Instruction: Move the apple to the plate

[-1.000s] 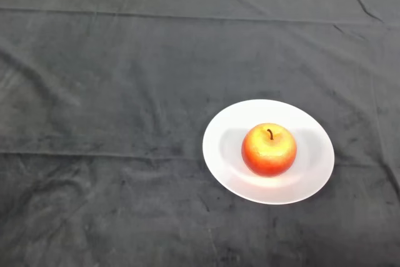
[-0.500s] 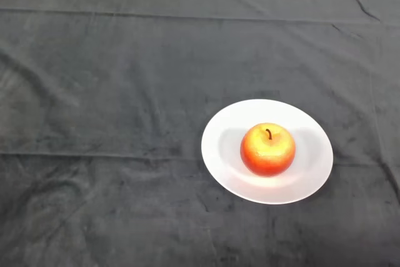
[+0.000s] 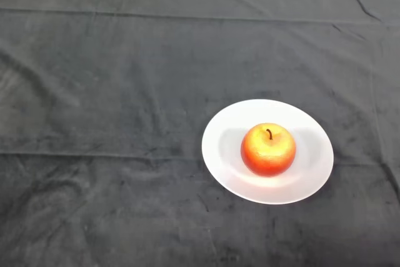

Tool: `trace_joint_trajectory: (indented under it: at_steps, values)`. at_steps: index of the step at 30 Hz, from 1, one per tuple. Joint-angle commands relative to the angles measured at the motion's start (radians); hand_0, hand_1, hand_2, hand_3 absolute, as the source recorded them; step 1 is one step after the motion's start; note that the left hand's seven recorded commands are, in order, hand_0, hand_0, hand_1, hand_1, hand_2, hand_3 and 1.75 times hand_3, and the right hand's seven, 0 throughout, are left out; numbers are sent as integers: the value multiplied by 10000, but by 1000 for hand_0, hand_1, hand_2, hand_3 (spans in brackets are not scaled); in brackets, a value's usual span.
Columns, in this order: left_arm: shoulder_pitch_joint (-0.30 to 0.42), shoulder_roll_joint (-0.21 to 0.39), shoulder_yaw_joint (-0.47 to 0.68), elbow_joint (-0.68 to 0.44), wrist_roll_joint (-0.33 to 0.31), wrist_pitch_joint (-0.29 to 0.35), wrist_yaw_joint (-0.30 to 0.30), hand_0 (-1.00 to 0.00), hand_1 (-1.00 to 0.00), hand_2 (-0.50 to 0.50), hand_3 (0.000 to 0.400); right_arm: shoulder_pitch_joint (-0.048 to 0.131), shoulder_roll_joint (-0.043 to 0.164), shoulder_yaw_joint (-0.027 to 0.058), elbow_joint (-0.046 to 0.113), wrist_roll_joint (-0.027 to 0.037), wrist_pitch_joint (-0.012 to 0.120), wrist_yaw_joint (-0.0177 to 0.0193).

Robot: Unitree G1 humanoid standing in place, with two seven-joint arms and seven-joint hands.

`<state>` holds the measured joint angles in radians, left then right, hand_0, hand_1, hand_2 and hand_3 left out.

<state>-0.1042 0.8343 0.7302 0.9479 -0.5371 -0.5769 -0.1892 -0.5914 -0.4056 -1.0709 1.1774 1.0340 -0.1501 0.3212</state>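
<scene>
Dark cloth [image 3: 112,92] covers table, creased, runs off frame on 3 sides | white plate [image 3: 312,173] right of centre, fully visible | apple [image 3: 269,149] upright mid-plate, stem up, underside hidden | pale strip past cloth's far edge, unidentifiable

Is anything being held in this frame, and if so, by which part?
Nothing is held. The apple sits upright, stem up, on the white plate, with nothing touching it but the plate.

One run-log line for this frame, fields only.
apple: upright, stem up, on plate | plate: on dark cloth | hand: not in view | task: placement looks done
</scene>
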Motion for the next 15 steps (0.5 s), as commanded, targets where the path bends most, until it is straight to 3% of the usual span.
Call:
trace_joint_trajectory:
  at_steps: [1,8,15]
  values:
    - [-427,744,448,392,169,-263,-109,0,0,0,0,4,-475,-138,104,15,10,155]
    - [-471,721,490,442,206,-282,-156,0,0,0,0,27,-475,-148,110,18,15,171]
    - [-522,690,517,490,240,-291,-206,0,0,0,0,17,-481,-147,114,13,15,162]
